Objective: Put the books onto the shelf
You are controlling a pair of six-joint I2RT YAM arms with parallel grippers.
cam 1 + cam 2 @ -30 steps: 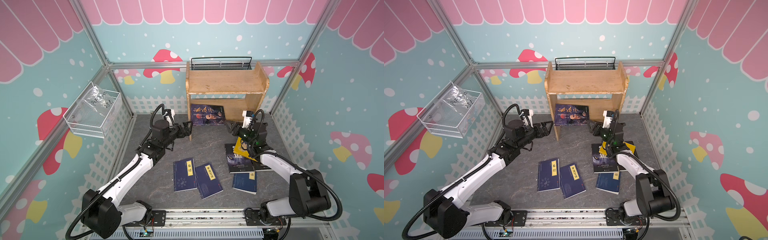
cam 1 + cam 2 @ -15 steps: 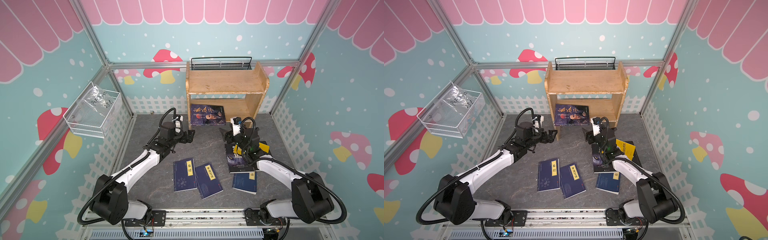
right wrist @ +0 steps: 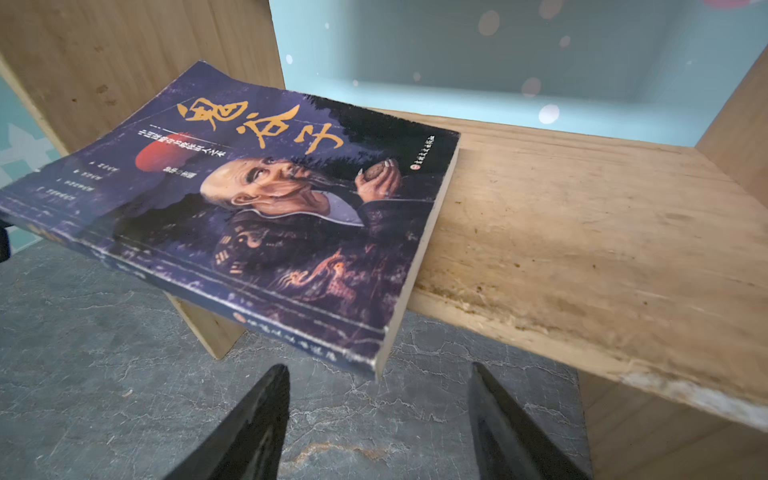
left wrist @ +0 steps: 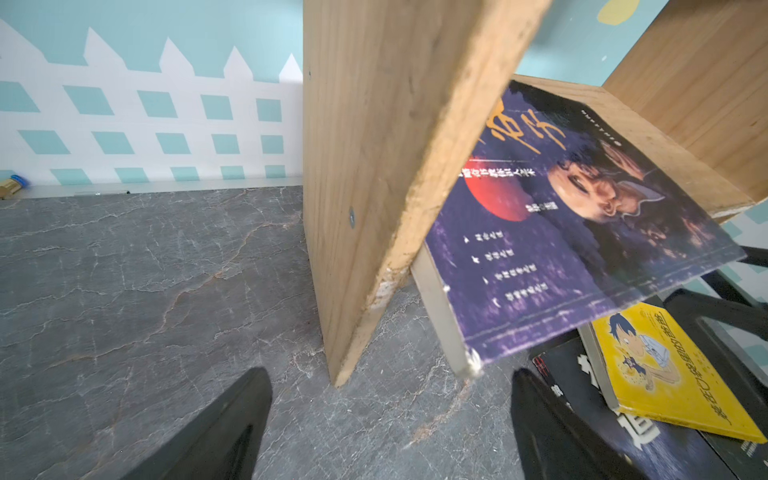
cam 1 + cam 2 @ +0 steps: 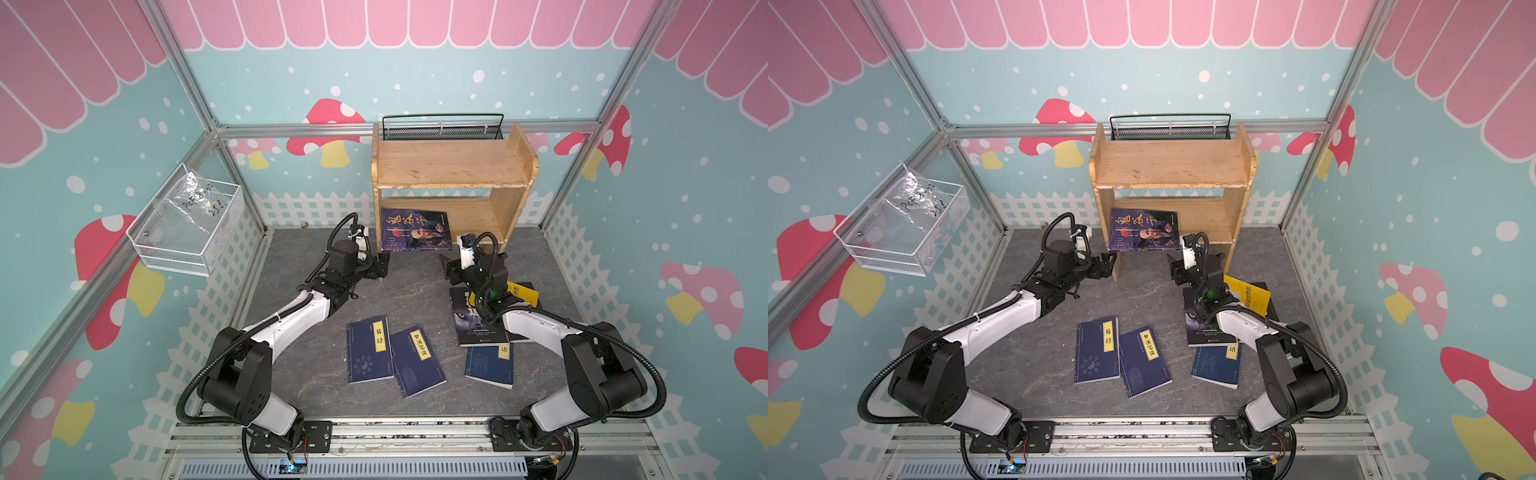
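The light-wood shelf (image 5: 453, 174) (image 5: 1171, 166) stands at the back. A dark purple book with a portrait (image 5: 415, 229) (image 5: 1144, 230) (image 4: 561, 232) (image 3: 257, 216) lies flat on its lower tier and overhangs the front edge. My left gripper (image 5: 382, 266) (image 5: 1106, 266) (image 4: 388, 372) is open and empty, low beside the shelf's left panel. My right gripper (image 5: 449, 270) (image 5: 1175, 270) (image 3: 379, 365) is open and empty, just in front of that book's right corner. On the floor lie three navy books (image 5: 369, 350) (image 5: 417, 362) (image 5: 490, 365), two black books (image 5: 478, 320) and a yellow book (image 5: 523, 293).
A black mesh basket (image 5: 442, 129) sits behind the shelf's top. A white wire basket (image 5: 187, 232) with a plastic bag hangs on the left wall. The yellow book rests on the black ones under my right arm. Metal frame posts stand at the back corners.
My right gripper has moved down a little, still near the purple book's corner. My left arm has dropped a little beside the shelf. The books have not moved.
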